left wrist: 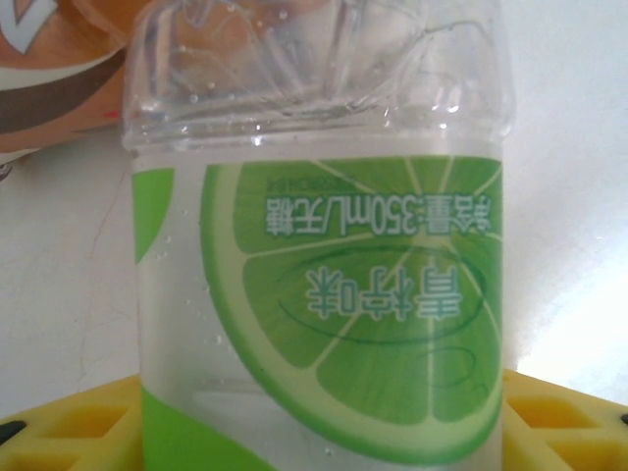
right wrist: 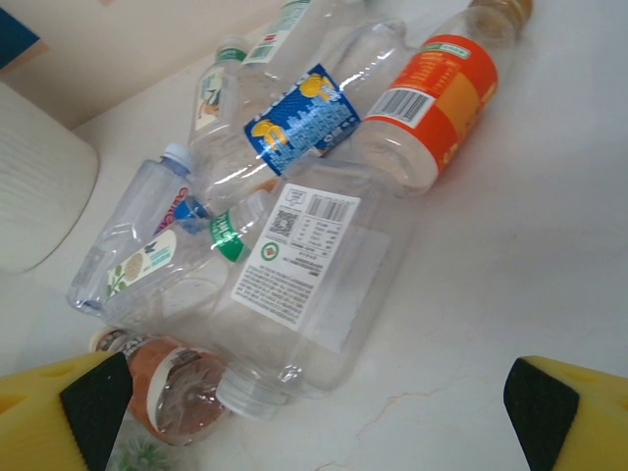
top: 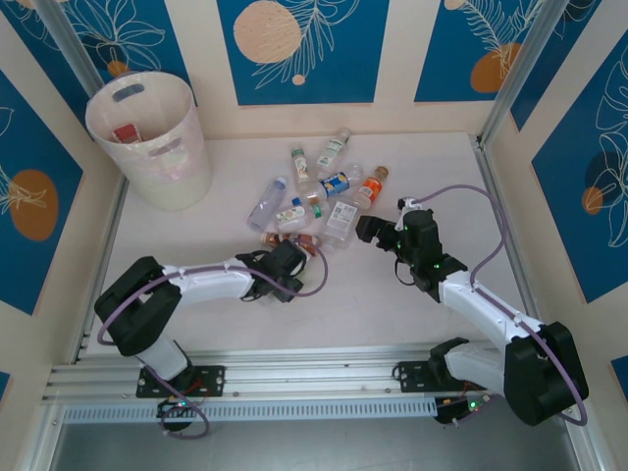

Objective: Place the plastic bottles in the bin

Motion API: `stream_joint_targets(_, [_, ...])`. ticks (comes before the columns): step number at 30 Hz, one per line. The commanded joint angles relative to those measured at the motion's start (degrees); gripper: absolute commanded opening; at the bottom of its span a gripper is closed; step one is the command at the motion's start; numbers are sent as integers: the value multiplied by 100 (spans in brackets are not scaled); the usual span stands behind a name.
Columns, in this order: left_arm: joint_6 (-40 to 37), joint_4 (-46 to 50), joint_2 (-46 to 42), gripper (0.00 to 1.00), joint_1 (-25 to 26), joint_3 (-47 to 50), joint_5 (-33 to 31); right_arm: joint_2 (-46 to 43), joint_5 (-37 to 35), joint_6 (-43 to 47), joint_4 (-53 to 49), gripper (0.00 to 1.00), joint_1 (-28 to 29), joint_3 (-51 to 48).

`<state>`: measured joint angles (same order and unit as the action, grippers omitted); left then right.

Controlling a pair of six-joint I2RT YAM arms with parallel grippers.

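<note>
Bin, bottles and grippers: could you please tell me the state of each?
Bin: upright, open-topped, something red inside.
Loose bottles: lying on the table.
Left gripper: fingers either side of a bottle, grip unclear.
Lime bottle: between those fingers.
Right gripper: open, empty.

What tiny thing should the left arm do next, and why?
Probably close the jaws of the left gripper on the lime-label bottle: it sits between the yellow fingers, and the bin is across the table, so a firm hold comes first.
</note>
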<state>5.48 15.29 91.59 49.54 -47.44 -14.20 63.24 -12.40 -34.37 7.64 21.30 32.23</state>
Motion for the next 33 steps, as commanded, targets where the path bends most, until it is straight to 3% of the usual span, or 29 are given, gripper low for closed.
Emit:
stream_joint_targets(1, [-38, -174, -244, 58, 12, 112, 245, -118, 450, 348, 323, 100, -11, 0])
stream_joint_targets(6, [-73, -295, -445, 55, 8, 196, 472, -119, 782, 545, 384, 99, 5, 22])
stream_joint_targets(23, [-28, -855, -1581, 46, -49, 524, 1111, -176, 730, 510, 409, 100, 18, 19])
stream_joint_targets(29, [260, -1026, -1969, 46, -310, 543, 1472, -181, 859, 493, 569, 99, 34, -15])
stream_joint_targets(33, [691, -1824, -2063, 46, -711, 769, 1968, -165, 932, 383, 889, 100, 39, -126])
